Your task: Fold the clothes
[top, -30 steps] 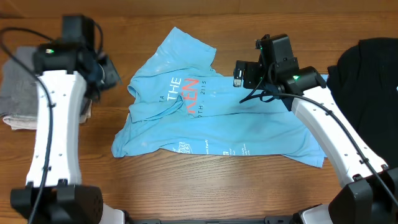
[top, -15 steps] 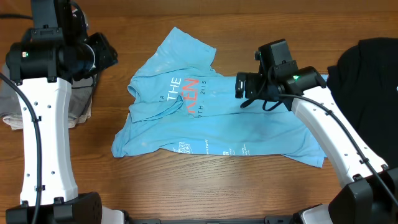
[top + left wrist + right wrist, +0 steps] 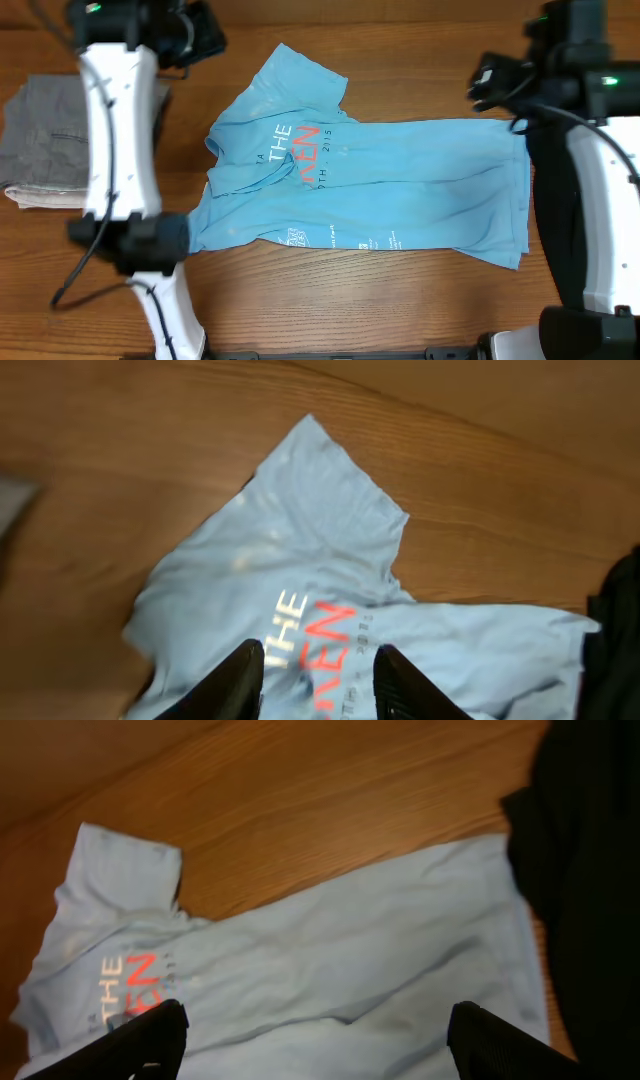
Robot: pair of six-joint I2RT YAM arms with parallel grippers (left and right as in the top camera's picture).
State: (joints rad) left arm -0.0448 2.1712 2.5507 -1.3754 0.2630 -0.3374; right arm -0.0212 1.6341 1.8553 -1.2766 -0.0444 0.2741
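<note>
The clothes in play are a light blue T-shirt (image 3: 400, 195) lying spread on the wooden table, chest up, with white and orange-red lettering (image 3: 300, 148) near its left side. One sleeve (image 3: 300, 75) points toward the back edge. My left gripper (image 3: 318, 685) hangs high behind the lettering, open, with nothing between its fingers. In the overhead view it sits at the back left (image 3: 205, 35). My right gripper (image 3: 320, 1045) is open wide, well above the shirt's (image 3: 330, 960) lower body and touching nothing. Overhead it is at the back right (image 3: 487, 82).
A folded grey garment (image 3: 50, 150) lies at the table's left edge. A black garment (image 3: 590, 850) lies right of the shirt, touching its hem side. Bare wood (image 3: 330, 290) shows in front of the shirt and along the back.
The right gripper has risen and swung to the back right. The left arm has swung from the left side to the back. The shirt lies as before.
</note>
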